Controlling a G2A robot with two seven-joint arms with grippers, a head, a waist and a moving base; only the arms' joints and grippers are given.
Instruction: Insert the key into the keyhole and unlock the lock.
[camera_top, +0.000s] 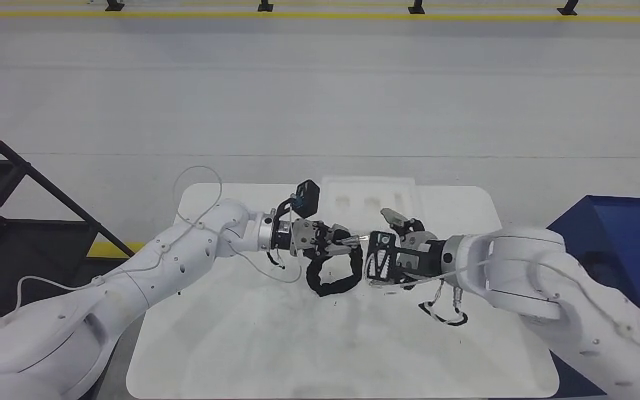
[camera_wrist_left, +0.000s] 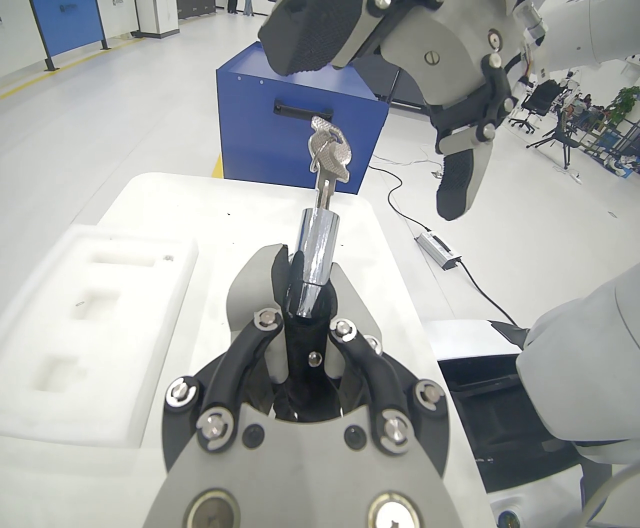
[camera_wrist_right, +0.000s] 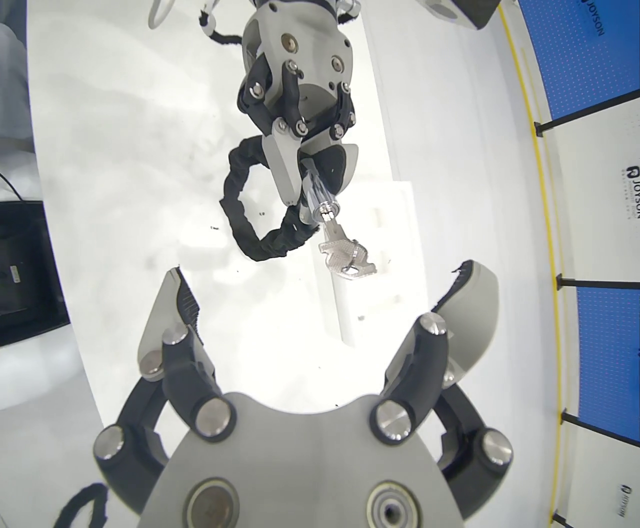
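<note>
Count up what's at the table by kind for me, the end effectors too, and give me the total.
End effectors: 2, the left end effector and the right end effector
Cable lock: 1
Key bunch: 1
Foam tray: 1
Total: 5

The left arm enters from 8 o'clock; left gripper (camera_wrist_left: 305, 267) points to 3 o'clock, clamped on the lock (camera_wrist_left: 315, 240). The right arm enters from 4 o'clock; right gripper (camera_wrist_right: 322, 272) faces 9 o'clock, fingers spread.

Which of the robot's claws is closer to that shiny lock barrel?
Left. The left gripper is clamped on the lock cylinder; the right gripper stands open, apart from it, facing the key in its end.
</note>
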